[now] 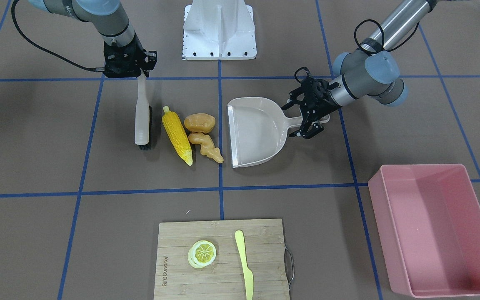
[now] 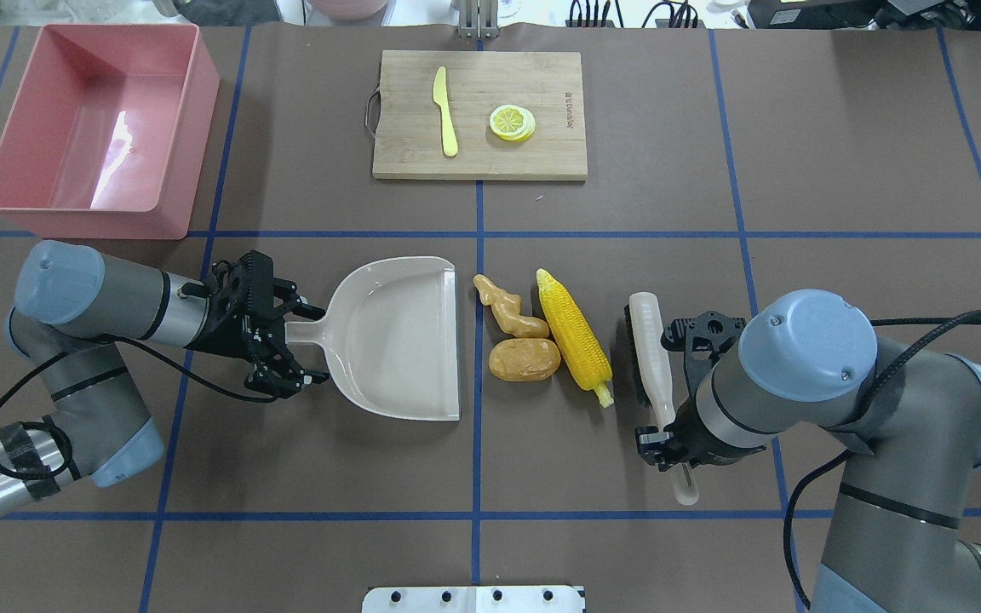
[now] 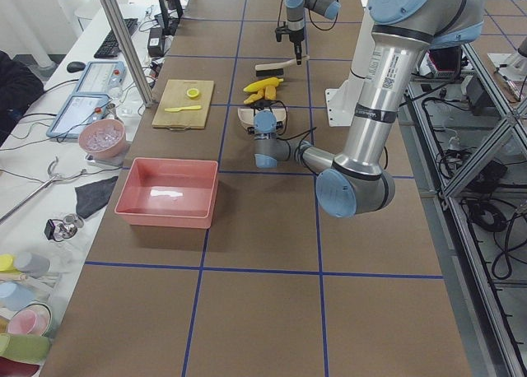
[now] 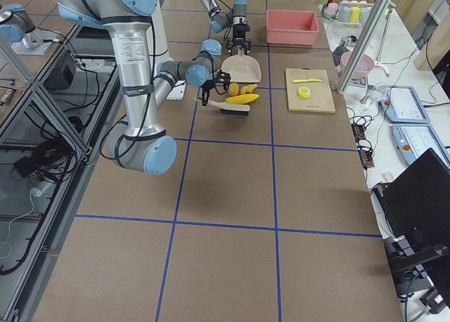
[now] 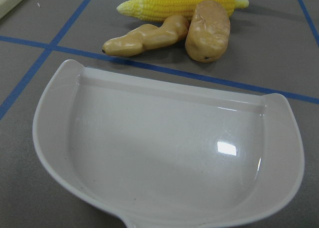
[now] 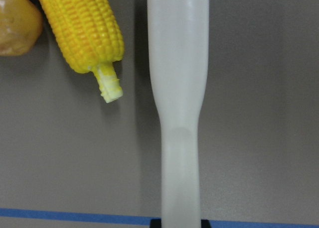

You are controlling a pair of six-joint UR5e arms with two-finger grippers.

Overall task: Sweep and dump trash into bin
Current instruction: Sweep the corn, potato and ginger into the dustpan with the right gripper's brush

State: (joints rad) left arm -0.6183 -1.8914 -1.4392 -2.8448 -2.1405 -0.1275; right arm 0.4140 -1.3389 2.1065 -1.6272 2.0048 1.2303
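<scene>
The trash lies in a cluster: a yellow corn cob (image 1: 176, 135) (image 2: 574, 336), an orange-brown potato (image 1: 199, 122) (image 2: 524, 359) and a tan ginger root (image 1: 206, 146) (image 2: 507, 311). A beige dustpan (image 1: 256, 133) (image 2: 397, 340) lies flat beside them with its open mouth toward them. My left gripper (image 1: 302, 121) (image 2: 303, 340) straddles the dustpan's handle with its jaws apart. My right gripper (image 1: 140, 75) (image 2: 669, 434) is shut on the handle of a white brush (image 1: 142, 121) (image 2: 651, 358) (image 6: 177, 63). The brush rests bristles-down on the corn's other side. The pink bin (image 1: 390, 237) (image 2: 99, 223) stands empty.
A wooden cutting board (image 1: 173, 250) (image 2: 405, 111) with a lemon slice (image 1: 202, 253) and a yellow knife (image 1: 244, 266) lies across the table from me. The white robot base plate (image 1: 219, 29) sits at my edge. Blue tape lines cross the brown table.
</scene>
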